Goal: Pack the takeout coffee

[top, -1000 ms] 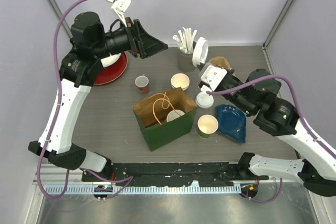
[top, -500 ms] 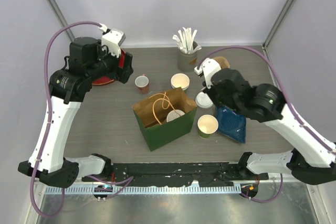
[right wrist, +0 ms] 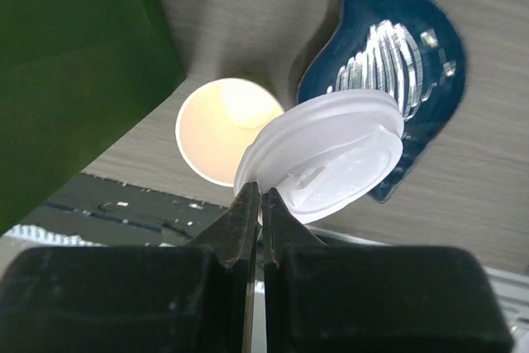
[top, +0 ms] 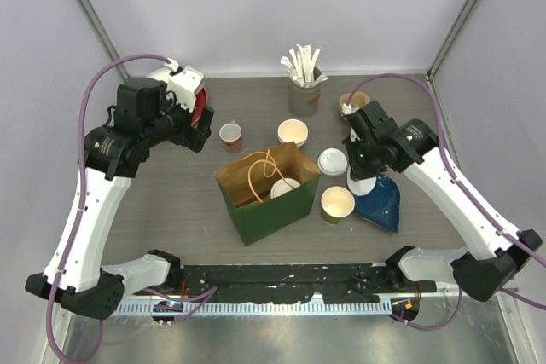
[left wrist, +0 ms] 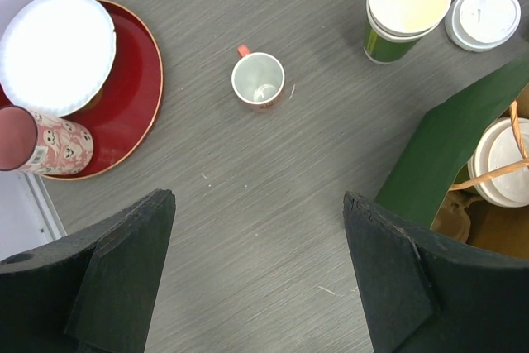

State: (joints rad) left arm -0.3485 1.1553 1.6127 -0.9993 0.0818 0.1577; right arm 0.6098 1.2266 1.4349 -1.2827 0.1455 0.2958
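Note:
An open green cup (top: 337, 205) (right wrist: 227, 126) stands right of the green paper bag (top: 269, 189). A white lid (right wrist: 326, 155) hangs tilted above it, partly over the cup and the blue dish. My right gripper (right wrist: 258, 192) (top: 363, 175) is shut on that lid's rim. A lidded cup (top: 286, 187) (left wrist: 504, 163) sits inside the bag. Behind the bag are stacked green cups (top: 293, 134) (left wrist: 407, 6) and a loose lid (top: 333, 161) (left wrist: 488, 16). My left gripper (left wrist: 256, 200) (top: 203, 121) hovers open over bare table left of the bag, holding nothing.
A small red-and-white cup (left wrist: 259, 80) (top: 230, 134) stands behind the bag. At the back left, a red plate (left wrist: 136, 80) carries a white disc (left wrist: 58, 51), with a pink tumbler (left wrist: 41, 140) beside it. A blue dish (top: 380, 198) lies right; a stirrer holder (top: 303, 83) stands behind.
My left arm swung down from a raised pose to hover by the red plate, its jaws opening wider. My right arm carried the lid from the back down over the open cup.

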